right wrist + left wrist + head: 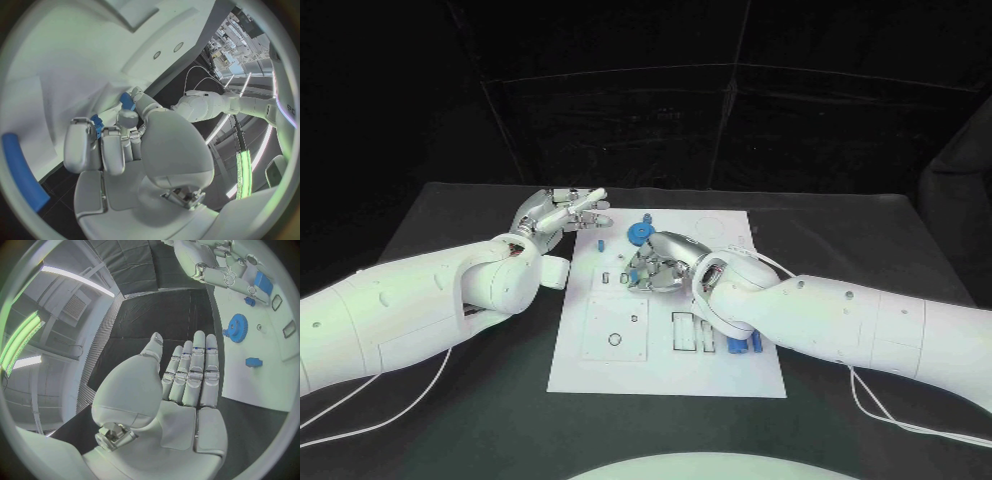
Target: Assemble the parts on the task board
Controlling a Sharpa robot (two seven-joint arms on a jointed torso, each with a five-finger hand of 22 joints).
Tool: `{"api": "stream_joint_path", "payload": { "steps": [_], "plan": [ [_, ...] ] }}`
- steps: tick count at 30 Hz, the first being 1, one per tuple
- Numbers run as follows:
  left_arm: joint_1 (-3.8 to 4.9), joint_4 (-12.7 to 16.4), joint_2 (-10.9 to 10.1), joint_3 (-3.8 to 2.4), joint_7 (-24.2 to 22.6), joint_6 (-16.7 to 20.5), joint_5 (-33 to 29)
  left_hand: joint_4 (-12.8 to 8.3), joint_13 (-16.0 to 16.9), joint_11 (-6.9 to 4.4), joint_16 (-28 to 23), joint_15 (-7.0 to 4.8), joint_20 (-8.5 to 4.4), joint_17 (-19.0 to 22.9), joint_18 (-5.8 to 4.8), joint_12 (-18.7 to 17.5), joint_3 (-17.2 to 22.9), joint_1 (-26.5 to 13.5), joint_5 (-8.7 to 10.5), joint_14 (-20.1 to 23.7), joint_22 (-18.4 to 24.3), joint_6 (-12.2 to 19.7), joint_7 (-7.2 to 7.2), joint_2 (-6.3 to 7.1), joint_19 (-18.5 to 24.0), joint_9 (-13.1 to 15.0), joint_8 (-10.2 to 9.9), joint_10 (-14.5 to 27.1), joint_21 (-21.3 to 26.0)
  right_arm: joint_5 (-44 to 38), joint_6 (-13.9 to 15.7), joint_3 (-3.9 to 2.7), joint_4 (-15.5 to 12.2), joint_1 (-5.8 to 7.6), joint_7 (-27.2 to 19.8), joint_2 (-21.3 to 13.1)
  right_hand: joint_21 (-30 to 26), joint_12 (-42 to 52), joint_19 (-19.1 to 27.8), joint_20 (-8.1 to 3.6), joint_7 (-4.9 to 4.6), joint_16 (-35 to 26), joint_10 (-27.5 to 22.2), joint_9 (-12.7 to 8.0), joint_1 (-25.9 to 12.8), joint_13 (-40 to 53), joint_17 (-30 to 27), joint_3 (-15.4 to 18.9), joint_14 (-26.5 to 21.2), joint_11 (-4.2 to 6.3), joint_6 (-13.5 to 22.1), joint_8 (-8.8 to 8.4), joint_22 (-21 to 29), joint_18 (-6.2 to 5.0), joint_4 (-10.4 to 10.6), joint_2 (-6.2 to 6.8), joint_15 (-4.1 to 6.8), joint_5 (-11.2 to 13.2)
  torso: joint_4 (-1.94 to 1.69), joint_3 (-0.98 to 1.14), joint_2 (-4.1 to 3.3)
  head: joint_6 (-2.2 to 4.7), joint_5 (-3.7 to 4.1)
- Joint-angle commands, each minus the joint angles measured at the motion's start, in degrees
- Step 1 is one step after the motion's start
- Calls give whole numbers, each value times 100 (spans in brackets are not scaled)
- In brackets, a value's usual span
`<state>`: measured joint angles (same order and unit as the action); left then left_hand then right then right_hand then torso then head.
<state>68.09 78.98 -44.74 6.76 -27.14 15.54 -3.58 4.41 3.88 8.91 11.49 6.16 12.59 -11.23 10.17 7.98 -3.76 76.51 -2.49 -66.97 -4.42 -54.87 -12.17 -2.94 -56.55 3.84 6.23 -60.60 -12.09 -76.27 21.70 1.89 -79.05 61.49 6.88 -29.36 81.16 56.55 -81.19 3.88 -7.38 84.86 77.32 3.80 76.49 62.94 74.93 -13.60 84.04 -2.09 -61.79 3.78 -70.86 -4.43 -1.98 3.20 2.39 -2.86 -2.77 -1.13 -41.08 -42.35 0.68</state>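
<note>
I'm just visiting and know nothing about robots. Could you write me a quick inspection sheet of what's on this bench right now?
Surface: black table, with the white task board lying in the middle.
Job's things: a blue gear near the board's far edge; a small blue part beside it; blue pieces at the board's near right.
Clutter: nothing seen.
Hands: left hand hovers off the board's far left corner, fingers straight, holding nothing. Right hand is over the board's middle, curled around a small blue part.
Cables: thin white cables trail from both arms across the table.
Surroundings: black curtain behind the table.
</note>
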Motion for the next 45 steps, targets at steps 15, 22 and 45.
{"api": "stream_joint_path", "payload": {
  "steps": [15, 22, 45],
  "plan": [
    [7, -5, 8, -3, -35, -44, 2, -25, -1, 4, -36, -17, 2, -9, 39, -19, 4, -17, -22, -35, 6, -37, 2, -59, -26, 1, -29, -34, 28, 184, -55, -2, 45, 7, 348, 25, 41, 450, -59, 23, -21, 60, 56, -13, -79, 381, 618, 125, 421, -28, 125, -24, -37, 66, 38, -38, -47, 2, -12, -7, 1, -7, 0],
    [6, -8, 10, -3, -35, -45, 2, -29, -3, 5, -41, -17, 1, -12, 39, -24, 1, -17, -22, -36, 8, -35, 1, -64, -29, 0, -34, -32, 32, 188, -101, -2, 53, 7, 379, 34, 46, 432, -62, 29, -32, 64, 22, -16, -63, 373, 625, 140, 422, -37, 175, -30, -47, 68, 25, -30, -54, 2, -4, -4, 1, -11, -18],
    [2, -30, 18, -1, -30, -39, 2, -31, -3, 5, -43, -17, 1, -14, 38, -27, -1, -17, -22, -37, 9, -34, 0, -66, -31, -1, -36, -31, 34, 123, -77, -2, 20, 7, 422, 21, 46, 264, -55, 78, -97, 73, -151, -23, -64, 251, 639, 294, 420, -100, 536, -39, -51, 69, -9, 67, -109, 0, 3, 2, -3, -22, -8]
  ]
}}
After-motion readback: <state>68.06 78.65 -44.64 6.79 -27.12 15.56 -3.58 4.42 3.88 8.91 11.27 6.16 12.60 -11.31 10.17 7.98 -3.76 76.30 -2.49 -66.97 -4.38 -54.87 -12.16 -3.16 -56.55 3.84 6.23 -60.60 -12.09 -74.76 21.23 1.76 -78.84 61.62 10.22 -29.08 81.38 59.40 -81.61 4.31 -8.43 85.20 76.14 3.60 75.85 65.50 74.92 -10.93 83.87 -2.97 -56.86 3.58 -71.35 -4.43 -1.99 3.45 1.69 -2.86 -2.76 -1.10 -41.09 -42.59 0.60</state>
